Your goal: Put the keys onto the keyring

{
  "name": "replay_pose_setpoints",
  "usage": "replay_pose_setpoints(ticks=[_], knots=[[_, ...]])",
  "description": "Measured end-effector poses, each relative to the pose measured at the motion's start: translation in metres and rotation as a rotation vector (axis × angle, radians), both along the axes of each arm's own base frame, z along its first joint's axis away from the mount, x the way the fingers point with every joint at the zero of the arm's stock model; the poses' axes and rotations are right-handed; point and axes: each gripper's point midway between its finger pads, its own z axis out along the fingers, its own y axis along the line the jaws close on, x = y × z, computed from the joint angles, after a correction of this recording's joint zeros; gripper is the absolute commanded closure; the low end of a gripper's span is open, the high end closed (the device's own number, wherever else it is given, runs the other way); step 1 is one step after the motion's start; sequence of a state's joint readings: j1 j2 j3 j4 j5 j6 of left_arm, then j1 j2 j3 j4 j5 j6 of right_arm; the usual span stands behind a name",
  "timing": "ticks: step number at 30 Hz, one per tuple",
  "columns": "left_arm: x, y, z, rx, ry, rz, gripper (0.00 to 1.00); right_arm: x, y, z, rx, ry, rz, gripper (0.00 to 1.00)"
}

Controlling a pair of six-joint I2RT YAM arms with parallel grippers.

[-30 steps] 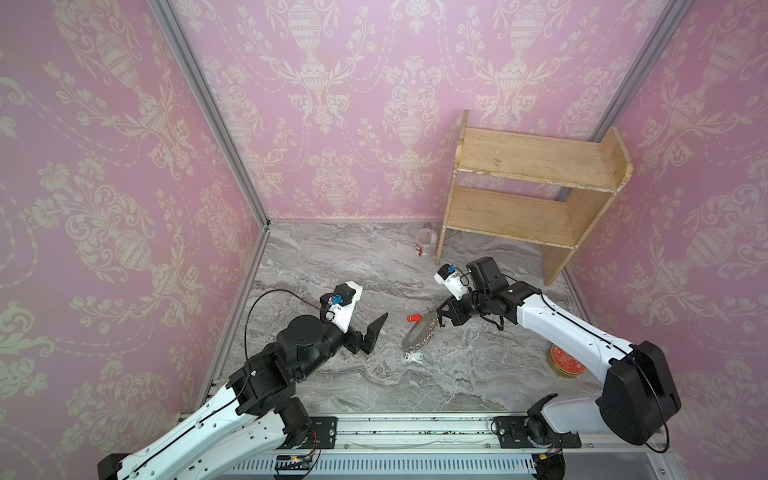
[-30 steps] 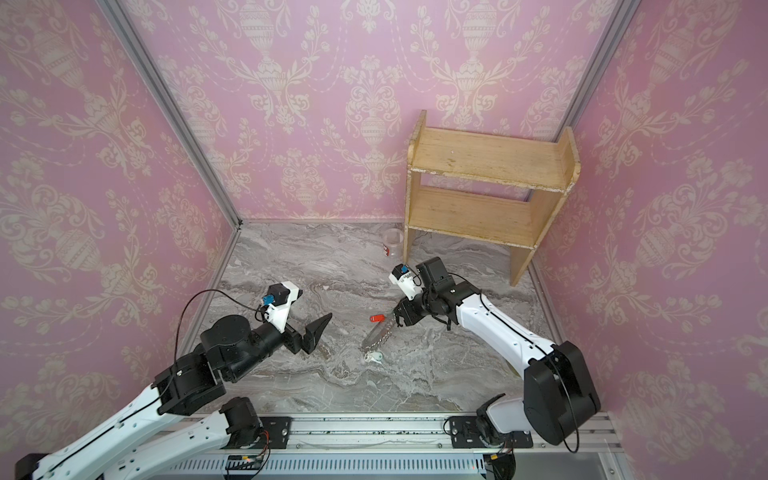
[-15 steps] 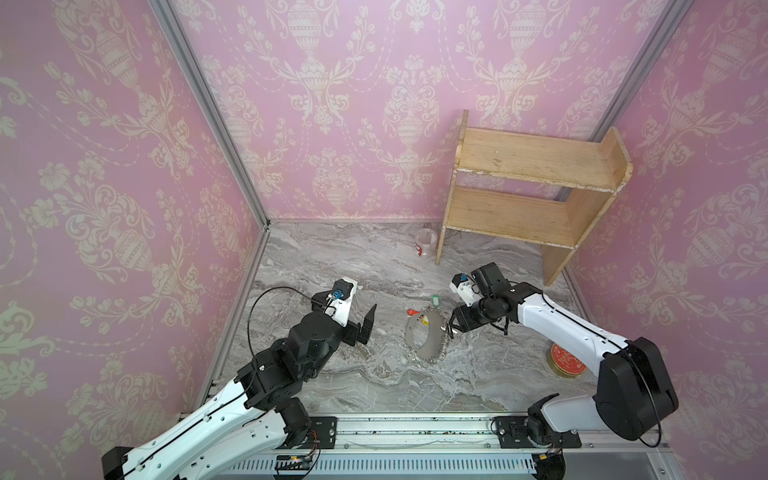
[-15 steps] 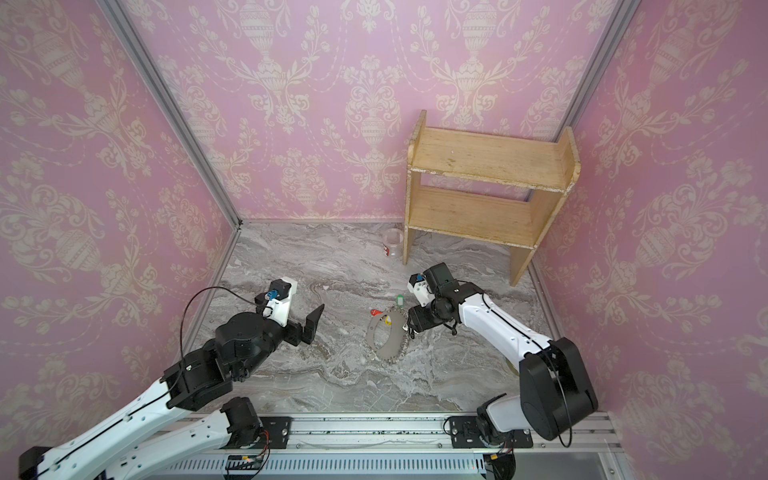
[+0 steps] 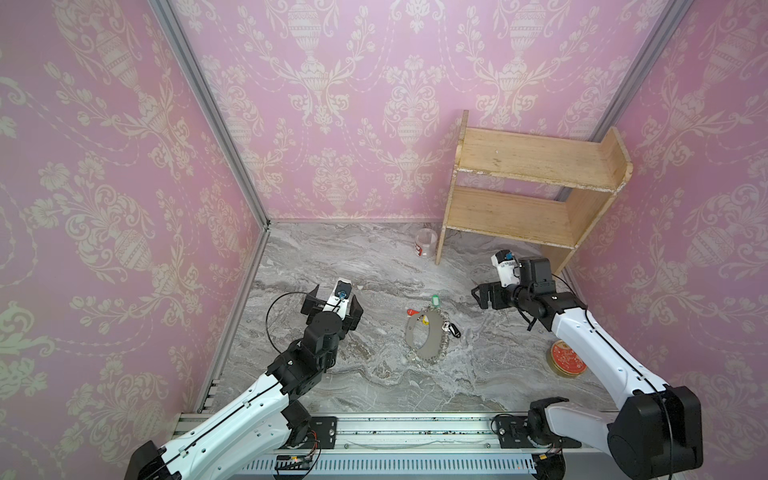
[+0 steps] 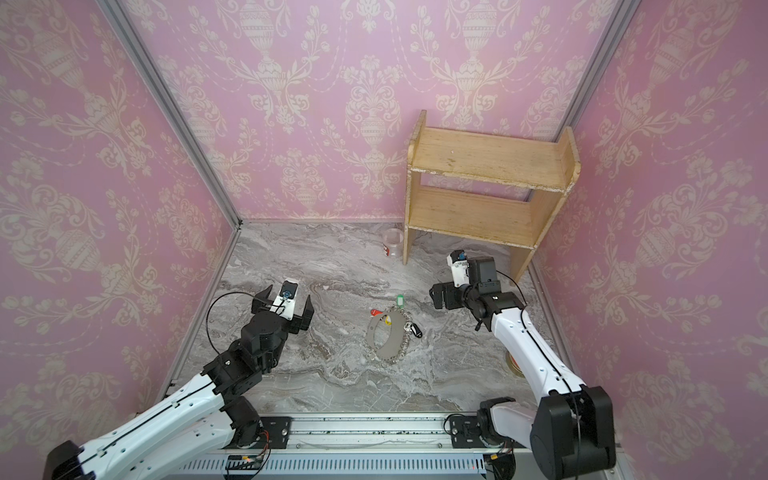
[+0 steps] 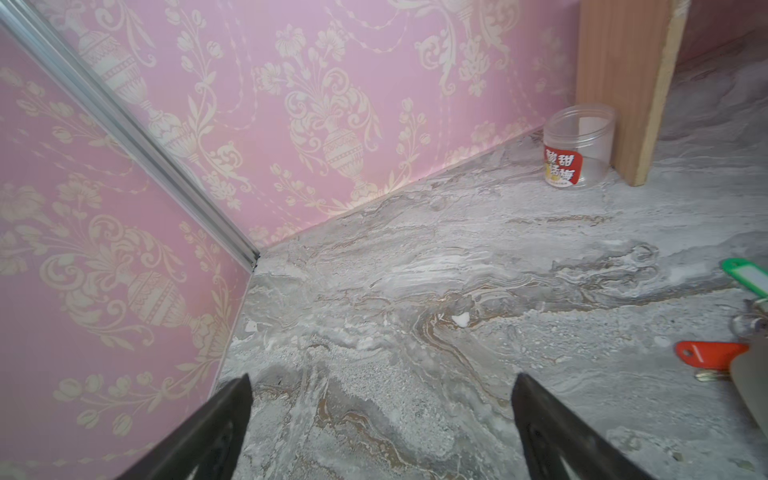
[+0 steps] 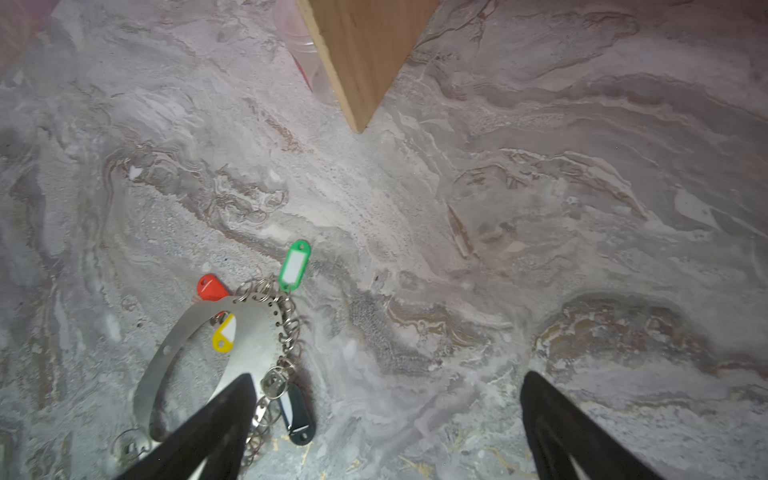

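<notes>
The keyring (image 5: 430,345) (image 6: 390,349) lies flat mid-table, a grey strap loop (image 8: 249,332) edged by a silver chain (image 8: 286,328). The keys lie bunched against it: green tag (image 5: 435,300) (image 8: 296,266) (image 7: 746,274), red tag (image 5: 412,311) (image 8: 212,287) (image 7: 710,353), yellow-white tag (image 8: 224,334) inside the loop, black fob (image 5: 454,330) (image 8: 297,415) beside the chain. My right gripper (image 5: 480,296) (image 6: 436,296) (image 8: 387,376) hovers open just right of the bunch, holding nothing. My left gripper (image 5: 333,305) (image 6: 286,305) (image 7: 382,378) is open and empty, well to its left.
A wooden shelf (image 5: 532,195) (image 6: 490,187) stands at the back right, with a clear plastic jar (image 5: 426,243) (image 7: 579,145) by its leg. A round red-lidded tin (image 5: 566,358) sits under my right arm. Pink walls close in on three sides.
My right gripper has opened and let go of the keyring bunch, which now lies on the table. The right arm has drawn back to the right, and the left gripper has backed off to the left.
</notes>
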State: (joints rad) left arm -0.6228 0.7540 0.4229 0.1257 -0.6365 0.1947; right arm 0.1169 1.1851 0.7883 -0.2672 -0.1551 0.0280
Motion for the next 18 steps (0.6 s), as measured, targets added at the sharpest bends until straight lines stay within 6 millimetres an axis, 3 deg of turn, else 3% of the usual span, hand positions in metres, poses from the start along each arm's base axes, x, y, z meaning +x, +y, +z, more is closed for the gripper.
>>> replay_pose_setpoints(ticks=[8, 13, 18], knots=[[0.03, 0.054, -0.031, -0.056, -0.002, 0.119, 0.01, 0.005, -0.026, -0.048, -0.118, -0.155, -0.088, 0.0], [0.048, 0.072, -0.054, -0.103, 0.019, 0.14, 0.01, 0.021, -0.035, -0.048, -0.152, -0.253, -0.123, 0.0], [0.059, 0.068, -0.072, -0.116, 0.043, 0.104, 0.02, 0.026, -0.04, -0.042, -0.14, -0.346, -0.145, 0.0]])
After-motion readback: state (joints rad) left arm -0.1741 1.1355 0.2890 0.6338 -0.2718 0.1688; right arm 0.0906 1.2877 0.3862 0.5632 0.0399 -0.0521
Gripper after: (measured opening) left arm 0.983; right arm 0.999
